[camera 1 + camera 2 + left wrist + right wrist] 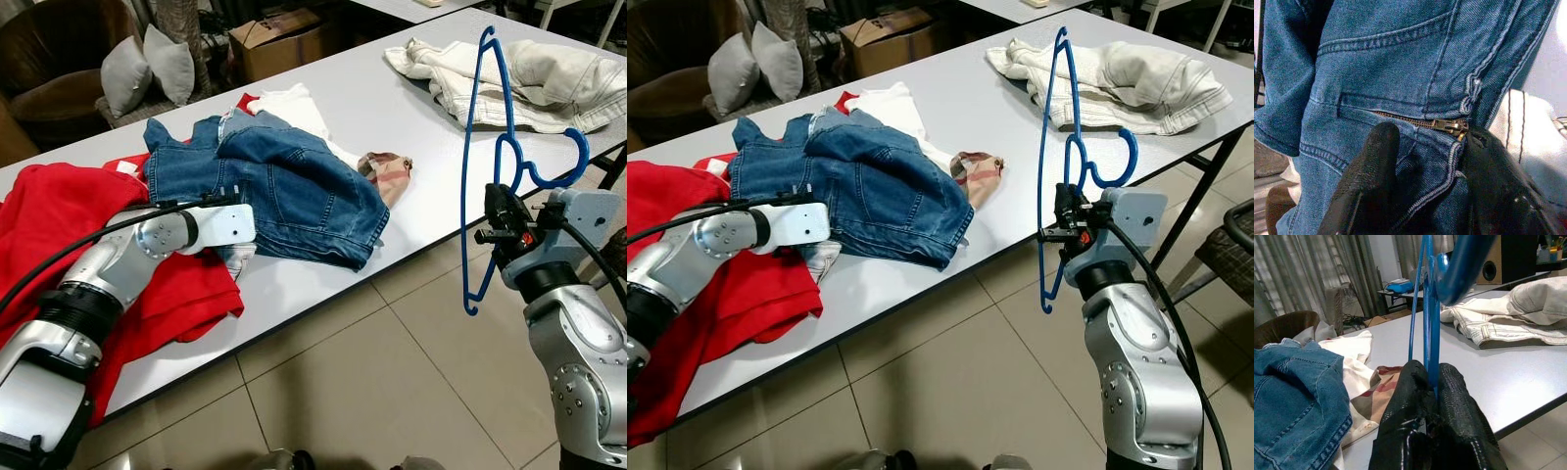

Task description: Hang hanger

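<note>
My right gripper [1432,382] is shut on a blue wire hanger [1431,323] and holds it upright in the air, just off the front edge of the grey table [392,108] at the right. The hanger's hook [586,155] points right, above the wrist. On the table lies a pair of blue jeans [284,186]. My left gripper [1432,142] reaches in at their near edge. Its black fingers [1371,181] are open over the denim beside the brass zipper [1444,125].
A red garment [59,215] lies under my left arm. A white shirt [294,103] and a plaid cloth [387,171] lie by the jeans, and cream clothes [529,78] at the far right. Beyond the table stand an armchair with grey cushions [147,64] and a cardboard box [279,39]. Tiled floor [372,392] lies in front.
</note>
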Motion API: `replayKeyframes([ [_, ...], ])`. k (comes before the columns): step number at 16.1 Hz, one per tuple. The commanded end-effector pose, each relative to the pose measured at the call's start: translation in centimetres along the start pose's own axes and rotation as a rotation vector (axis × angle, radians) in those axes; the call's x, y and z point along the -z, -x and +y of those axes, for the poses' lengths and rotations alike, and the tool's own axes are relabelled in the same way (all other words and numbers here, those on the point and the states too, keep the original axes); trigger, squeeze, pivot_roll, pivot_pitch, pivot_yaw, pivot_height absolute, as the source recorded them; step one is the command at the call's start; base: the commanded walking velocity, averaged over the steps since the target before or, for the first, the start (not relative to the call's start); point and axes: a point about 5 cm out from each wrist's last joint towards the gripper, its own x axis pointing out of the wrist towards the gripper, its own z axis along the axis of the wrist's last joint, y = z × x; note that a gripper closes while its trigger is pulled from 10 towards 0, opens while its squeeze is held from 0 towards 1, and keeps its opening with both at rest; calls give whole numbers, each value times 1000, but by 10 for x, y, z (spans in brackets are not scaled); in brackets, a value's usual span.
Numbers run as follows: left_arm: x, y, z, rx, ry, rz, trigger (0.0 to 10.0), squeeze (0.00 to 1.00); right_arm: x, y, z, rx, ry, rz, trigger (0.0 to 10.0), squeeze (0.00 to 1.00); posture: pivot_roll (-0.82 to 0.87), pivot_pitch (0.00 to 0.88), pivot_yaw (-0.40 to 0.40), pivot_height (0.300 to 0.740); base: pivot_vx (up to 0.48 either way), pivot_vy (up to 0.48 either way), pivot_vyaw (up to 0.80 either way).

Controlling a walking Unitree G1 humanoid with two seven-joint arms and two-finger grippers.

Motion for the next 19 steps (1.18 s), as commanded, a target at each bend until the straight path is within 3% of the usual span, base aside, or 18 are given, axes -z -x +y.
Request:
replayKeyframes([
  [1, 2, 9, 14, -31, -11, 7, 10000, 0, 0, -3, 5, -30, -4, 7, 10000, 0, -183, 55, 121, 740, 0, 0, 0],
  [9, -2, 15, 22, -3, 19, -34, 10000, 0, 0, -3, 5, -43, 3, 9, 10000, 0, -192, 38, 119, 740, 0, 0, 0],
  [11, -9, 15, 22, 22, 59, -85, 10000, 0, 0, -3, 5, -49, 7, 10, 10000, 0, -194, 36, 117, 740, 0, 0, 0],
  [19, -7, 11, 18, 8, 93, -90, 10000, 0, 0, -5, 7, -67, 12, 13, 10000, 0, -197, 32, 107, 740, 0, 0, 0],
])
